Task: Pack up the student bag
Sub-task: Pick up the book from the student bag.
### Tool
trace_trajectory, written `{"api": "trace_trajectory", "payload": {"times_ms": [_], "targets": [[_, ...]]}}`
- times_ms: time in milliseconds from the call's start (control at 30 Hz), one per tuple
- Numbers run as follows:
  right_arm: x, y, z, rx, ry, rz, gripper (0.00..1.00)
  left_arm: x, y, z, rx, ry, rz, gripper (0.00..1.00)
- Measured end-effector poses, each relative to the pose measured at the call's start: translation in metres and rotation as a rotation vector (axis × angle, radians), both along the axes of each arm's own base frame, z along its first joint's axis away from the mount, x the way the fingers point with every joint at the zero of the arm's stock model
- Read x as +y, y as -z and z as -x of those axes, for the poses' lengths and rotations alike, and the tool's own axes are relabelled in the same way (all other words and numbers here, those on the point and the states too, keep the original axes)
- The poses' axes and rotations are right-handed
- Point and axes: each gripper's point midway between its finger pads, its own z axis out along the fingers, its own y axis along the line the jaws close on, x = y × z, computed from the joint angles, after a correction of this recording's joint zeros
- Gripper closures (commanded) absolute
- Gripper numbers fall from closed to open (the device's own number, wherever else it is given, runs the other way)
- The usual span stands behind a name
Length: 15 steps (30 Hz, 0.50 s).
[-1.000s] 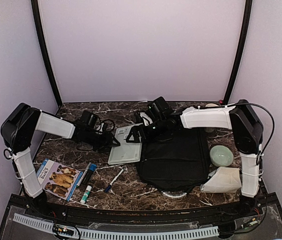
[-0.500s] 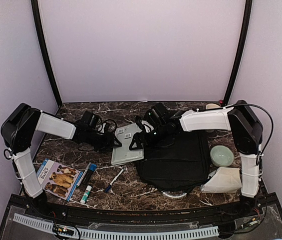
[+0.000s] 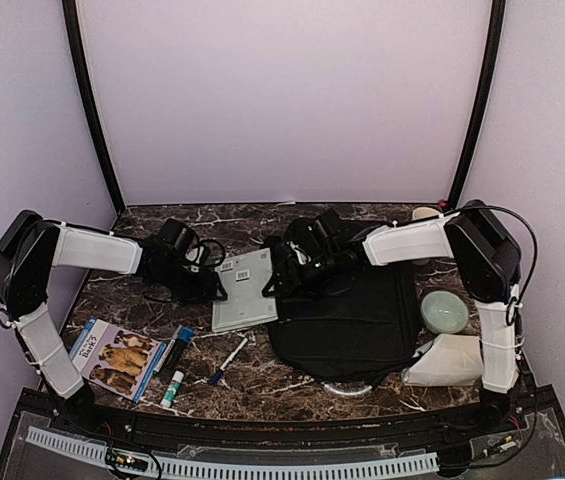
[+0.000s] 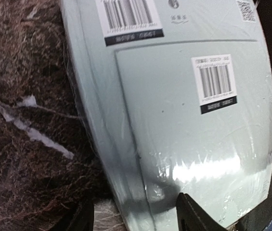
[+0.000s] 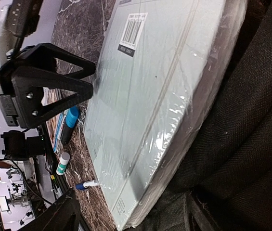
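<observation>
One student bag (image 3: 352, 320) lies flat on the marble table (image 3: 262, 378), right of centre, between the shrink-wrapped pad (image 3: 242, 290) and the green bowl (image 3: 444, 312). I judge it soft and limp, light while it holds little, so it will sag and fold rather than keep its mouth open. The coarse weave should not slip in the fingers. I would pinch a seam or the fabric lip nearest the pad, not the flat middle (there I would only bunch cloth).

The pad looks stiff, and its film slick. Its right edge rests up on the bag. My left gripper (image 3: 216, 285) has its jaws set about the pad's left edge but does not pinch it. My right gripper (image 3: 275, 275) stands partly spread, with the pad's corner and the bag's fabric between its fingers, and I see it touching neither.

Counted on the table:
- one bag
- one pad
- one book with dogs on the cover (image 3: 112, 358)
- one dark marker (image 3: 175, 347)
- one glue stick (image 3: 172, 388)
- one pen (image 3: 227, 360)
- one bowl
- one whitish crumpled wrap (image 3: 447, 360)
</observation>
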Motion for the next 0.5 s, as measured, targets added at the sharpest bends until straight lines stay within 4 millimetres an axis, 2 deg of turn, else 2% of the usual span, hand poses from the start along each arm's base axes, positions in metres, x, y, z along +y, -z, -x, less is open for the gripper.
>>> {"api": "trace_trajectory", "payload": {"times_ms": [100, 500], "targets": [[0.003, 0.001, 0.0, 0.002, -0.012, -0.017, 0.26, 0.001, 0.009, 0.003, 0.023, -0.008, 0.003, 0.4], [0.013, 0.001, -0.001, 0.045, -0.049, -0.092, 0.27, -0.031, 0.006, -0.005, 0.016, 0.007, 0.206, 0.45]]}}
